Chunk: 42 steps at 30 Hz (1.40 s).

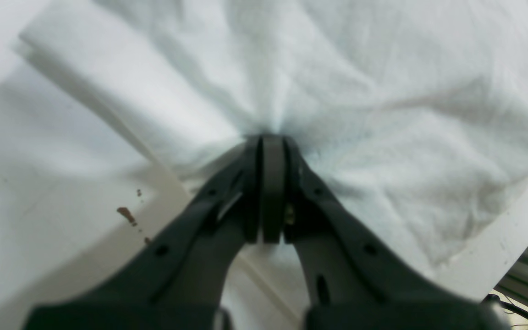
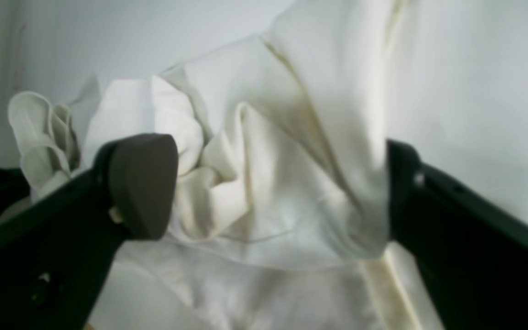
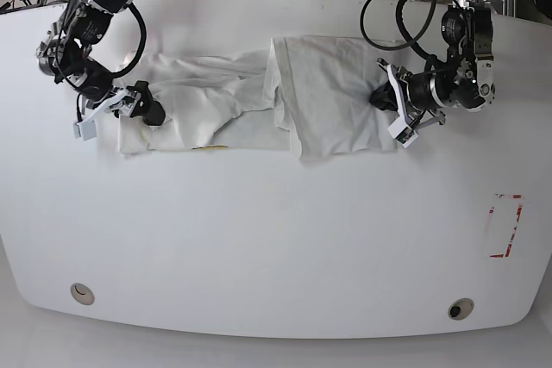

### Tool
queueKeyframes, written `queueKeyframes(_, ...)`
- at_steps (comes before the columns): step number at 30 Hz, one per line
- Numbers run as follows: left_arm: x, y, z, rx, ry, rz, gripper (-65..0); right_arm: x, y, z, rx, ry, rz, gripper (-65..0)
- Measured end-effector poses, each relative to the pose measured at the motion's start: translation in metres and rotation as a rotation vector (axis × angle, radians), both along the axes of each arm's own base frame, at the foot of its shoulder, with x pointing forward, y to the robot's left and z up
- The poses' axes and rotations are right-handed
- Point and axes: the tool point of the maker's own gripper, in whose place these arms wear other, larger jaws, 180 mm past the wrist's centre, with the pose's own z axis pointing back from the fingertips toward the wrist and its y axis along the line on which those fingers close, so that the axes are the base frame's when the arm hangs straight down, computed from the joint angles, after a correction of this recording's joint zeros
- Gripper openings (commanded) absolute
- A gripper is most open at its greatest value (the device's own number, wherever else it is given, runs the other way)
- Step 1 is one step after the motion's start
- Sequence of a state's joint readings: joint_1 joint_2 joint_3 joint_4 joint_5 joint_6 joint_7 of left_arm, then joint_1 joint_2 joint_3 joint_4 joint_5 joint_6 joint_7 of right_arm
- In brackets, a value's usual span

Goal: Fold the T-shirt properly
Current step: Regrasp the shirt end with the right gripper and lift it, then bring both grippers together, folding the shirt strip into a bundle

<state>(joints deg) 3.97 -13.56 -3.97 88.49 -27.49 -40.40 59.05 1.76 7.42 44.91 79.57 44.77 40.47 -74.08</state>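
Overhead, the wrinkled white cotton T-shirt (image 3: 259,105) lies spread across the far half of the white oval surface (image 3: 276,247), between the two arms. The left wrist view shows the left gripper (image 1: 271,142) with its fingers pressed together on a pinch of shirt fabric. Meanwhile, the right wrist view shows the right gripper (image 2: 280,178) with fingers spread wide around bunched cloth.
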Motion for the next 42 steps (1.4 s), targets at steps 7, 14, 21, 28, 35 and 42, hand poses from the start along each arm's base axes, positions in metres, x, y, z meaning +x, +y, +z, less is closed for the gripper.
queueKeyframes(7,0.000,0.000,0.000,0.000,0.000,0.000,-65.0,-0.003,0.018,-0.003,-0.005,0.017,0.040,-40.6)
queueKeyframes(14,-0.001,-0.002,-0.001,0.004,0.002,-0.010,-65.0,-0.005,0.007,-0.004,-0.033,0.023,0.022,-62.6)
queueKeyframes(21,0.005,-0.011,-0.003,0.072,-0.014,-0.075,-65.0,-0.002,0.000,0.005,-0.083,0.004,0.043,-62.9)
queueKeyframes(28,0.016,-0.035,-0.004,0.137,-0.048,-0.133,-65.0,-0.004,-0.015,0.036,-0.221,-0.065,0.066,-62.9)
queueKeyframes(35,0.031,-0.064,-0.008,0.125,-0.057,-0.146,-65.0,0.004,-0.015,0.077,-0.388,-0.167,0.135,-63.1)
queueKeyframes(42,0.047,-0.092,-0.013,0.109,-0.061,-0.150,-65.0,0.021,0.013,0.113,-0.571,-0.290,0.259,-63.1)
